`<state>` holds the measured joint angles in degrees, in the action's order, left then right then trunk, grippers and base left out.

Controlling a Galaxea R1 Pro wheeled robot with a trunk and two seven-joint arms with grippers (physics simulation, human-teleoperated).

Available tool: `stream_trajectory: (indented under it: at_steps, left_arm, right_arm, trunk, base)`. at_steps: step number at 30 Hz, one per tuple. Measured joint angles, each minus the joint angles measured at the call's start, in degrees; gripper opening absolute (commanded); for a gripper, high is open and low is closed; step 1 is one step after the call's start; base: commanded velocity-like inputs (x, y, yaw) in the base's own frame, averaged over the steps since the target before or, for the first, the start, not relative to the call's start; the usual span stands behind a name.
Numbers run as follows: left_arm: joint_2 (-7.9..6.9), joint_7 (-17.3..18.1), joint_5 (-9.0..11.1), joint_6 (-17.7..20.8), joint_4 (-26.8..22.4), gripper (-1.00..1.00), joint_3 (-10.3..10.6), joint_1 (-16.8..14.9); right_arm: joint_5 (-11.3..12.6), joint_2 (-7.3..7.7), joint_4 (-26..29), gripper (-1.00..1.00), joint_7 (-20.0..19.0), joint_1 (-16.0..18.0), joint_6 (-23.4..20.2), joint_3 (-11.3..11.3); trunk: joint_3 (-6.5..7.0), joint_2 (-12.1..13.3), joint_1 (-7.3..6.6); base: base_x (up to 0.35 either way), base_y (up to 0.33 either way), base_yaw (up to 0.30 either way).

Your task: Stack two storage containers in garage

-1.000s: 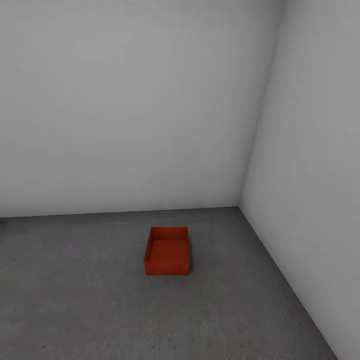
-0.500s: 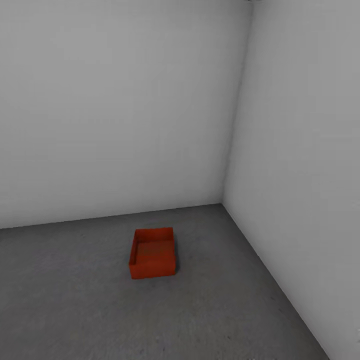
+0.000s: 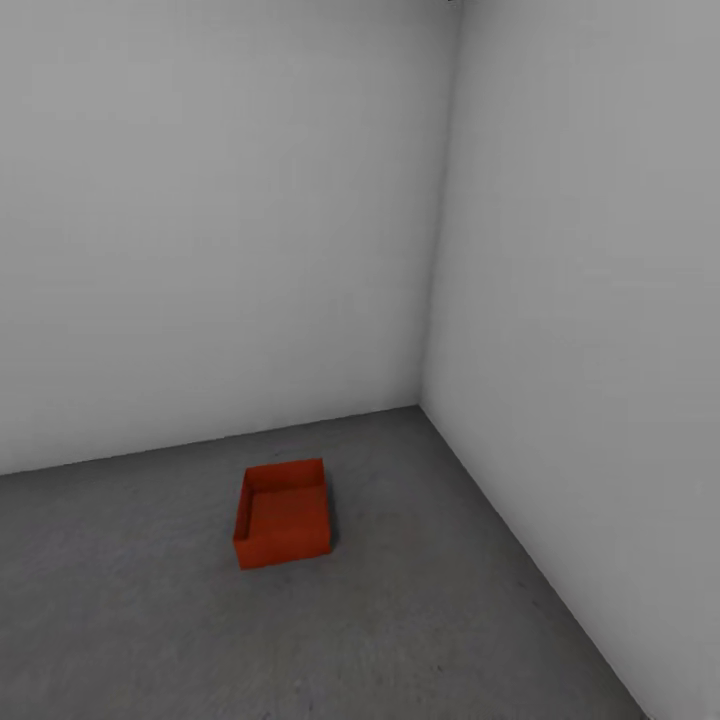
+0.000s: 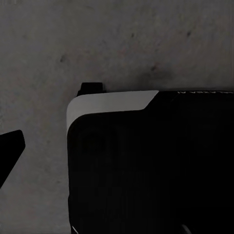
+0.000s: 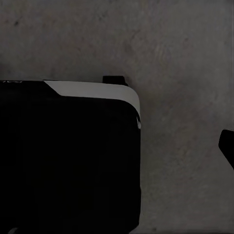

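One orange-red container (image 3: 283, 513) stands on the grey concrete floor (image 3: 400, 620) of the garage, near the corner where two plain white walls (image 3: 200, 220) meet. It is open on top, its walls are low, and nothing shows inside it. It sits a little turned against the line of the back wall, and it is apart from both walls, with bare floor all around it.

In the left wrist view, a large black body of the robot with a pale grey edge (image 4: 112, 102) hangs above the speckled floor (image 4: 122, 44). At the edge of this picture there is one dark pointed piece (image 4: 9, 146), perhaps a tip of a finger, but I cannot tell if the left fingers are spread or pressed together. The right wrist view is similar: a black body with a pale edge (image 5: 92, 90) over the floor (image 5: 185, 48), and a small dark piece (image 5: 228, 146) at the border. The state of the right fingers I also cannot tell. No container lies near these dark pieces.
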<state>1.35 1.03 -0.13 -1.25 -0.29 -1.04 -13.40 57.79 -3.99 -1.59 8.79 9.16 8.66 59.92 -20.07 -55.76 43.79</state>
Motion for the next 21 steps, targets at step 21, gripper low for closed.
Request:
stream_trajectory:
  at_steps: [21]
  left_arm:
    - [0.15, 0.7, -0.3, -0.1, 0.0, 1.00, 0.0, 0.1]
  right_arm:
    - [0.3, 0.43, 0.0, 1.00, -1.1, -0.1, 0.1, -0.1]
  trunk:
    - [0.60, 0.0, 0.00]
  base:
    - [0.000, 0.000, -0.203]
